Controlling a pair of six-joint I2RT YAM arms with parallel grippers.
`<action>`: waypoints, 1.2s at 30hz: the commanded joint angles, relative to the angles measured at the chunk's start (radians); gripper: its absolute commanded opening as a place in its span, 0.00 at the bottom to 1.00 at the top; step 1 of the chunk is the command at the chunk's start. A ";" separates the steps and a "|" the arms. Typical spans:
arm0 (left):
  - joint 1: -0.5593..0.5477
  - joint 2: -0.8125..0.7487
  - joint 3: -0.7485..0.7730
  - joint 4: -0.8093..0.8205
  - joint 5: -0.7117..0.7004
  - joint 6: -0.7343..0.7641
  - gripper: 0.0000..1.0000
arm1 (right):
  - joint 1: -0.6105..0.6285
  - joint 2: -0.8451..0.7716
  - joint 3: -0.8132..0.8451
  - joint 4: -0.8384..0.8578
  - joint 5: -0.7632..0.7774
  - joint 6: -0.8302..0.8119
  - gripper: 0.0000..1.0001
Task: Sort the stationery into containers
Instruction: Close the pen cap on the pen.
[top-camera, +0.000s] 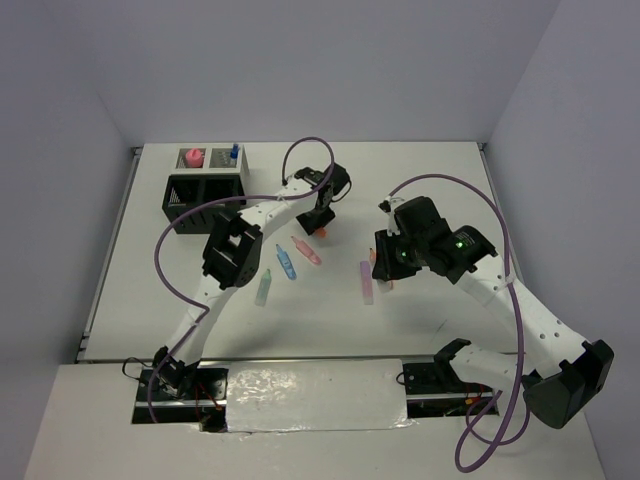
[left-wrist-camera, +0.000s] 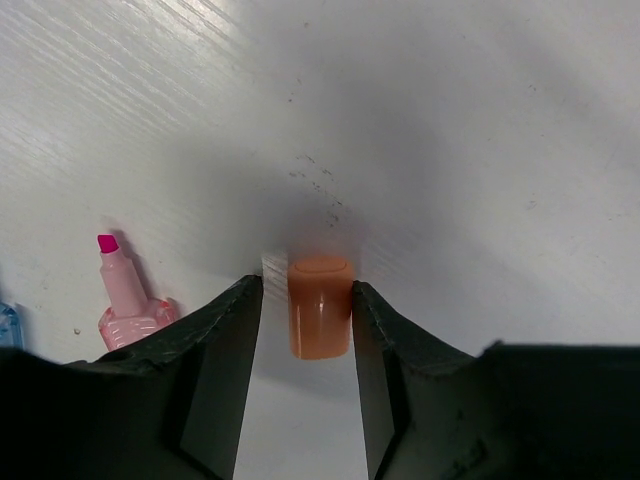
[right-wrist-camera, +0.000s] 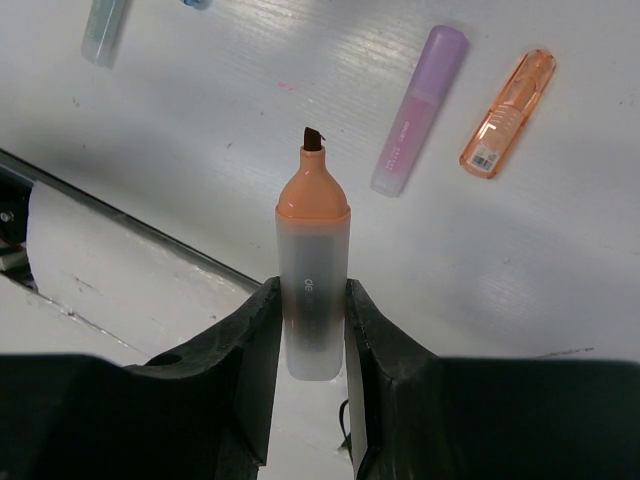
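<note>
My right gripper (right-wrist-camera: 311, 300) pinches the orange marker (right-wrist-camera: 313, 250): uncapped, frosted barrel, dark chisel tip. My left gripper (left-wrist-camera: 305, 290) stands spread round the orange cap (left-wrist-camera: 320, 310), a glossy stub upright on the white table (left-wrist-camera: 450, 120) (gap on one side, no grip yet). Loose beyond: purple marker (right-wrist-camera: 420, 110), pink marker (left-wrist-camera: 125, 295), blue marker (top-camera: 285, 262), mint marker (top-camera: 264, 289). Far back, the boxy black organizer (top-camera: 205, 195) shows two items (top-camera: 193, 157); I judge most sorting remains
</note>
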 joint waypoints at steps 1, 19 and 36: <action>0.000 0.023 -0.013 -0.006 -0.007 0.012 0.54 | 0.004 -0.013 0.000 0.032 -0.015 -0.019 0.15; -0.005 0.019 -0.030 0.068 0.061 0.087 0.00 | 0.007 -0.016 -0.027 0.071 -0.051 -0.014 0.15; 0.089 -0.851 -0.775 1.592 0.904 0.347 0.00 | 0.009 -0.170 0.011 0.552 -0.469 0.253 0.14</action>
